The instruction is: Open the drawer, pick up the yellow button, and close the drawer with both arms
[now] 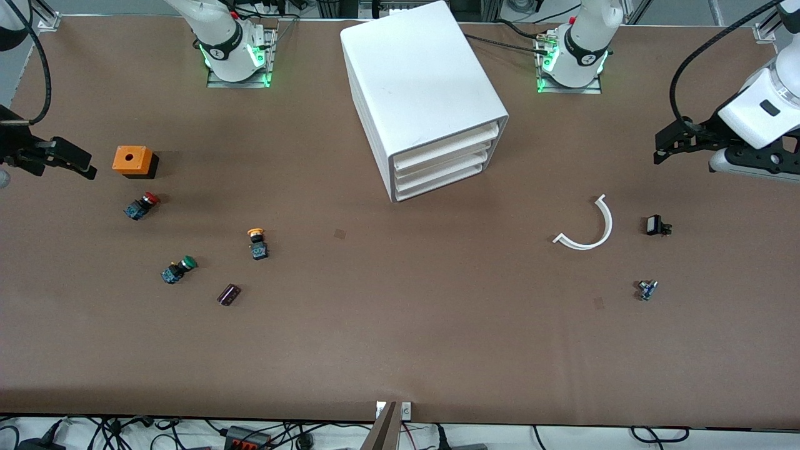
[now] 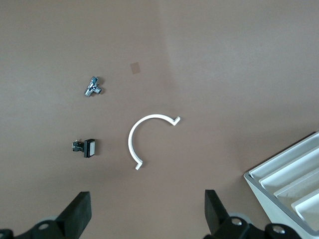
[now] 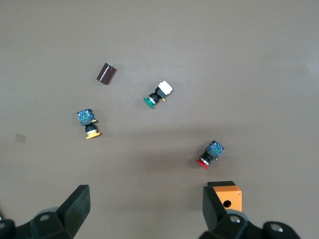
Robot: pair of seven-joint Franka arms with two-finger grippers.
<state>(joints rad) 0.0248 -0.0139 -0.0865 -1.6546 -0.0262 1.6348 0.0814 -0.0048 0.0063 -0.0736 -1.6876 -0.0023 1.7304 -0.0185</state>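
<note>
While all four drawers are sitting shut in the white cabinet [image 1: 425, 94], you are starting with the opening step. The drawer [image 1: 445, 152] fronts are facing the front camera, turned a little toward the left arm's end of the table.

Your left gripper [image 2: 147, 211] is hanging over the left arm's end of the table, above a white curved piece [image 1: 587, 226], with its fingers spread wide and holding nothing. Your right gripper [image 3: 144, 211] is hanging over the right arm's end, by the orange box [image 1: 132, 160], also spread wide and empty.

The button [image 1: 257, 242] with the yellow-orange cap is lying on the bare table, nearer the front camera than the cabinet, between the red button [image 1: 141, 205] and the cabinet. It is not in a drawer.

To do this well, I think you are wanting to bring the left gripper level to one drawer front and pull straight out, slowly, so the cabinet is not sliding.

No handles are showing on the drawers. You cannot see inside them. Part of each arm is cut off at the edges.
</note>
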